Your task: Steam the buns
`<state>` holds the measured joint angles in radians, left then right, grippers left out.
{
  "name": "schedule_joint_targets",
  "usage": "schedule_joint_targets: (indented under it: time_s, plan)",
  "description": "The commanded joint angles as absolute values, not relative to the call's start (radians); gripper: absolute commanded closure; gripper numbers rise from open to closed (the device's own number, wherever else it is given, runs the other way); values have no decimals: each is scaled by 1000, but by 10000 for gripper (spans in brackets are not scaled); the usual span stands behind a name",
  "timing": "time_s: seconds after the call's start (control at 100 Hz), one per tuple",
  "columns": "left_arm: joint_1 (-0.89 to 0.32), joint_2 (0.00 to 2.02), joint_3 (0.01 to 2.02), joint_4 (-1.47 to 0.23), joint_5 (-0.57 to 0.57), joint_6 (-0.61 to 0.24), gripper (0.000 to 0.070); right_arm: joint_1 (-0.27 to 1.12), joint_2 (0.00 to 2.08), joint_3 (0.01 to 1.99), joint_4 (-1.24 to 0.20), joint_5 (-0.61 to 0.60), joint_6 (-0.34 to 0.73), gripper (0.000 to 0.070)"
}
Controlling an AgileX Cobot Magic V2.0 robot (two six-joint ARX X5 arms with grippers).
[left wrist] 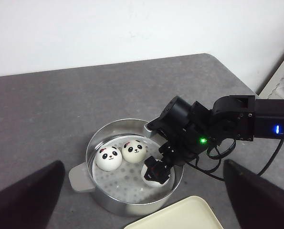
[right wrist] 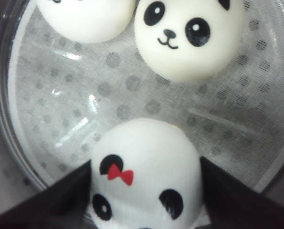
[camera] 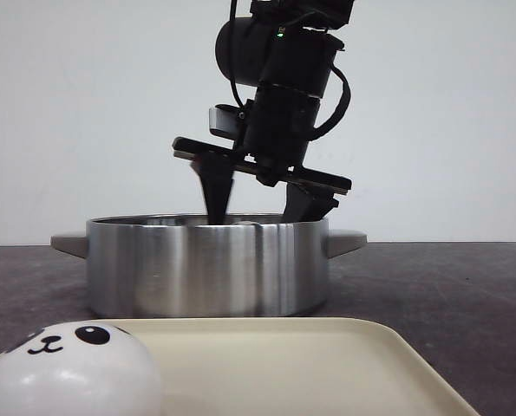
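Observation:
A steel pot holds a dotted white steamer liner. Two panda buns sit side by side on it. My right gripper reaches down into the pot and is shut on a third bun with a red bow, its fingers pressed on both sides; that bun rests low on the liner near the pot wall. A fourth bun lies on the cream tray in front. My left gripper hovers high above, wide open and empty.
The pot has two side handles and stands on a dark grey table. The tray lies just in front of the pot. The table's edge and a white wall lie beyond.

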<state>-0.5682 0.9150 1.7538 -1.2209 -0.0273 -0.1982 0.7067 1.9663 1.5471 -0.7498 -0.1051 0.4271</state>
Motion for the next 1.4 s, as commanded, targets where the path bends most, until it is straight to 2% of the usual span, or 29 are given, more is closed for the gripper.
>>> schedule_joint_targets:
  time_s: [0.0, 0.2, 0.35, 0.39, 0.5, 0.55, 0.61, 0.74, 1.05, 1.25, 1.39]
  plan:
    - [-575, 921, 1775, -1216, -31, -192, 22, 717, 1987, 1566, -744, -104, 437, 186]
    - [-575, 921, 1775, -1245, -31, -192, 22, 716, 1986, 1566, -744, -104, 437, 165]
    - [-576, 921, 1762, -1303, -30, -208, 22, 712, 1957, 1596, -771, -105, 435, 179]
    - [-576, 921, 1746, -1321, -30, -229, 22, 712, 1935, 1610, -777, -105, 427, 246]
    - [-578, 915, 1663, -1365, 9, -290, 22, 715, 1839, 1658, -783, -104, 407, 602]
    - [-582, 911, 1609, -1369, 49, -324, 22, 722, 1777, 1678, -778, -98, 398, 700]
    - [-595, 904, 1535, -1354, 107, -358, 22, 734, 1700, 1702, -767, -86, 377, 700]
    - [-662, 899, 1351, -1276, 207, -420, 22, 773, 1513, 1723, -729, 18, 350, 700]
    - [-881, 967, 962, -973, 199, -540, 22, 810, 1171, 1723, -677, 61, 347, 700]
    - [-963, 1127, 917, -937, 131, -531, 22, 809, 1086, 1723, -702, 125, 338, 700]
    - [-1000, 1246, 917, -881, 128, -533, 22, 809, 1077, 1723, -727, 139, 328, 700]
